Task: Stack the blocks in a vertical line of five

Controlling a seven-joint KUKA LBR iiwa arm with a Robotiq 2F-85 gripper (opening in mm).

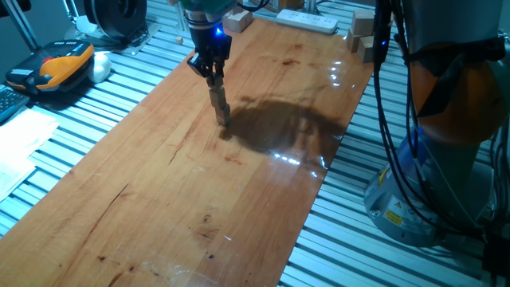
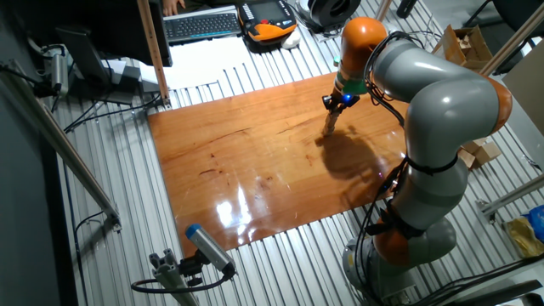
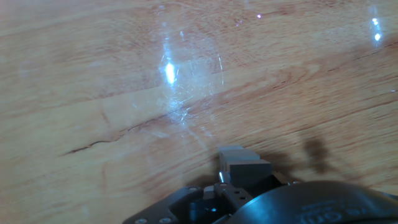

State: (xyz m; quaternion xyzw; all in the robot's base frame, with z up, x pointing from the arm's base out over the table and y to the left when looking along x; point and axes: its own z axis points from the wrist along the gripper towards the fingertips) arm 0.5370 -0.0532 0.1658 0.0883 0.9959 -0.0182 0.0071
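Blocks (image 1: 221, 108): short leaning column of tiny tan cubes on the far part of the wooden board (image 1: 159, 199); count unclear; gripper (image 1: 213, 82) directly above, fingers closed on the top cube; power strip (image 1: 307, 21) far right.

Overhead light strikes the glossy wooden board (image 1: 199, 175) hard, leaving white glare patches right of centre in one fixed view, at lower centre in the other fixed view, and a bright starburst at upper centre of the hand view. The arm (image 2: 433, 110) casts a broad, soft-edged dark shadow on the board at mid-frame in both fixed views, which are evenly lit and fairly sharp, though their corners fall dimmer. The hand view is soft and hazy throughout, with the dark gripper (image 3: 242, 171) body at its bottom edge blurred and a small blurry shadow to its right.
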